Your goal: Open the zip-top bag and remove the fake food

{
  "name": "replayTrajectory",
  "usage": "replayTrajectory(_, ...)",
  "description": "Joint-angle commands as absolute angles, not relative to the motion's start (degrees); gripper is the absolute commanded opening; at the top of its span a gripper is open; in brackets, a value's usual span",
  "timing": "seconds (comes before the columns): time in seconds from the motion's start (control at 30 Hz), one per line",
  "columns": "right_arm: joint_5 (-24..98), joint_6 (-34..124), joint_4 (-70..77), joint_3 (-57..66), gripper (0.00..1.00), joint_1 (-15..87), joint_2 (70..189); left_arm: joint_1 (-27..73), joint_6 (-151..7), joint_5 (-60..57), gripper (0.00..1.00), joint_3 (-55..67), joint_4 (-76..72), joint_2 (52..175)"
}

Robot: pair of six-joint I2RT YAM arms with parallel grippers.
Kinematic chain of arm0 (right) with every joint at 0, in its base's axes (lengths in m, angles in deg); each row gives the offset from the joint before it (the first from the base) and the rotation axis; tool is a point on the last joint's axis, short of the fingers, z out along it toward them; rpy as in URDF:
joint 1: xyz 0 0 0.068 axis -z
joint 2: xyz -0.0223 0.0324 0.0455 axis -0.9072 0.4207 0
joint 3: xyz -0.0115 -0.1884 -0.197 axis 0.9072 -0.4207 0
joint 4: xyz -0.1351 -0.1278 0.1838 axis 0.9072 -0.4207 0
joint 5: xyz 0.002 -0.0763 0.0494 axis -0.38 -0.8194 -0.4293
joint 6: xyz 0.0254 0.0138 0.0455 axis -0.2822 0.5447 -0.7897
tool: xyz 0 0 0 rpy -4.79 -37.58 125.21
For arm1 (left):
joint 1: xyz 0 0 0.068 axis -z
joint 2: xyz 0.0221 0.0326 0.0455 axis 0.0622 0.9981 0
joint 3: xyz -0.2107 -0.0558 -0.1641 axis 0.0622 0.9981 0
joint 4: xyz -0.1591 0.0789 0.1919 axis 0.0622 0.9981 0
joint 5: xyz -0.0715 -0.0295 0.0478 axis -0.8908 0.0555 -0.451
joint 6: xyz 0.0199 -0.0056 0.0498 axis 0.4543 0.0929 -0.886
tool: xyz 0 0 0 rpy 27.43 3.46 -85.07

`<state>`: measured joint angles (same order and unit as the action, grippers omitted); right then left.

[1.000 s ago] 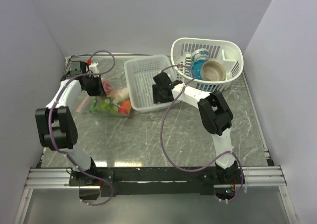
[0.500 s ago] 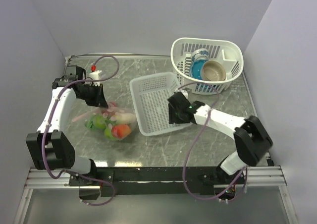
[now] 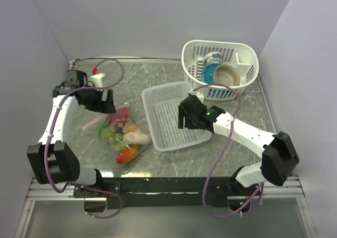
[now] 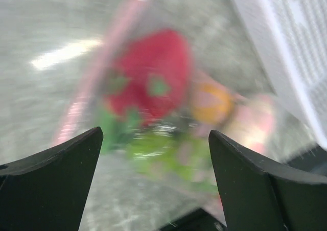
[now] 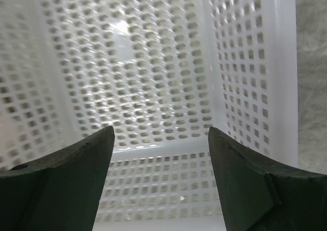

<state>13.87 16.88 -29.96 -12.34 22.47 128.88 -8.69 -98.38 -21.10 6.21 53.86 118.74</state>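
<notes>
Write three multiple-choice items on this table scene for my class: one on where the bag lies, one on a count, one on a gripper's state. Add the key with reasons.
1. Where does the zip-top bag lie?
A. on the table, left of the flat basket
B. inside the flat basket
C. inside the tall basket

2. How many white baskets stand on the table?
A. one
B. three
C. two

3. How do the jaws of the left gripper stand?
A. shut tight
B. wide apart
C. out of view

Key:
1 A: the top view shows the bag on the bare table beside the flat basket's left edge.
2 C: only the flat basket and the tall basket at the back are there.
3 B: the left wrist view shows both fingers far apart, with the blurred bag beyond them.
</notes>
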Motion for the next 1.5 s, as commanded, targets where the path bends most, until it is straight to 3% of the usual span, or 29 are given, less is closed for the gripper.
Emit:
replayTrajectory(0.0, 10.92, 16.62, -30.42, -8.53, 0.82, 19.95, 126.84, -18.23, -101.14, -16.61, 0.91, 4.01, 46.95, 121.29)
replayTrajectory(0.23, 10.57, 16.62, -28.92, -9.14, 0.83, 18.63, 126.49, -21.41, -107.82, -16.25, 0.79, 10.60, 43.87, 133.68)
replayTrajectory(0.33, 10.74, 16.71, -28.22, -9.75, 0.83, 18.36, 125.87, -21.58, -107.47, -16.25, 0.79, 12.71, 38.96, 134.66)
replayTrajectory(0.47, 11.01, 16.62, -27.60, -10.55, 0.84, 18.28, 124.47, -21.58, -109.58, -20.89, 0.77, 10.27, 40.87, 137.38)
replayTrajectory(0.57, 10.57, 16.80, -27.95, -10.55, 0.84, 18.28, 124.12, -21.58, -112.39, -25.55, 0.69, 7.89, 45.79, 140.63)
replayTrajectory(0.67, 9.60, 16.97, -28.48, -10.20, 0.84, 18.28, 124.29, -21.67, -115.03, -28.98, 0.49, 6.92, 50.27, 142.83)
replayTrajectory(0.7, 9.34, 17.15, -28.57, -9.94, 0.84, 18.28, 124.38, -21.76, -116.77, -29.78, 0.33, 6.74, 51.33, 143.71)
replayTrajectory(0.77, 9.07, 17.33, -28.48, -9.76, 0.84, 18.28, 124.55, -21.93, -118.19, -30.58, 0.18, 5.87, 54.58, 144.85)
replayTrajectory(0.8, 8.99, 17.33, -28.48, -9.59, 0.84, 18.28, 124.73, -22.02, -119.15, -31.10, 0.04, 5.51, 55.37, 145.64)
replayTrajectory(0.83, 9.07, 17.33, -28.31, -9.50, 0.84, 18.36, 124.82, -22.37, -119.60, -31.46, 0.01, 4.99, 56.51, 146.00)
replayTrajectory(1.03, 10.04, 17.24, -27.08, -8.62, 0.84, 18.36, 126.05, -22.90, -119.52, -36.01, 0.01, -2.03, 62.05, 143.02)
replayTrajectory(1.27, 10.13, 17.06, -26.11, -8.00, 0.84, 18.28, 125.70, -22.90, -118.99, -44.29, 0.01, -21.61, 73.65, 139.68)
replayTrajectory(1.47, 11.00, 17.94, -23.57, -8.27, 0.84, 18.28, 125.08, -20.45, -117.07, -47.19, 0.01, -30.17, 78.67, 136.43)
